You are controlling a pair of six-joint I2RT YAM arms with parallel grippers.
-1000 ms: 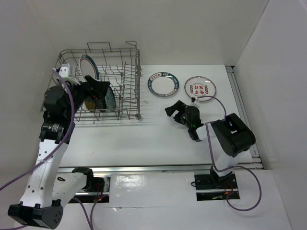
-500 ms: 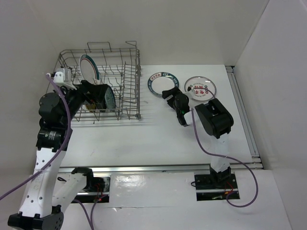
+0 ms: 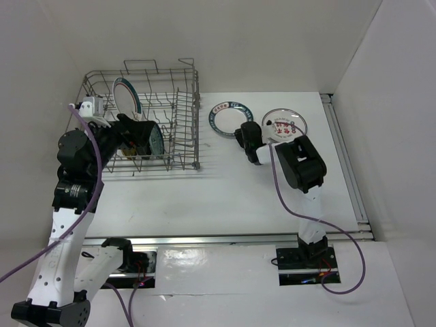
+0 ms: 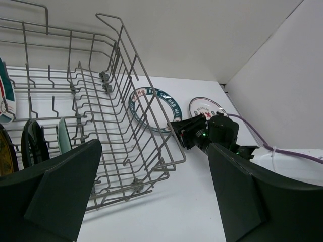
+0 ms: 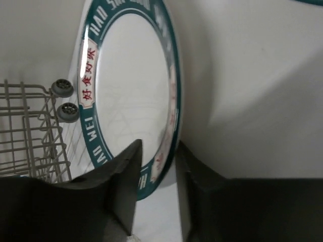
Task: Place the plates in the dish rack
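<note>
The grey wire dish rack (image 3: 178, 116) stands at the left. In it are an upright green-rimmed plate (image 3: 125, 95), a teal plate (image 3: 156, 140), a black plate (image 4: 32, 144) and a yellow plate (image 4: 4, 162). On the table lie a second green-lettered plate (image 3: 228, 116) and a plate with red marks (image 3: 285, 124). My right gripper (image 3: 244, 136) is at the green-lettered plate's near right rim. Its fingers (image 5: 123, 166) are closing on that plate's rim (image 5: 174, 91) from both sides. My left gripper (image 4: 154, 147) hangs open over the rack's near edge, holding nothing.
White walls close in the table at the back and right. The rack's (image 5: 30, 132) right side, with two small wheels, is close to the left of the green-lettered plate. A metal rail (image 3: 344, 163) runs along the table's right edge.
My right gripper has travelled toward the back of the table to the green-lettered plate and is closing on its rim, and the plate has shifted slightly. The left arm drew back a little, still open.
</note>
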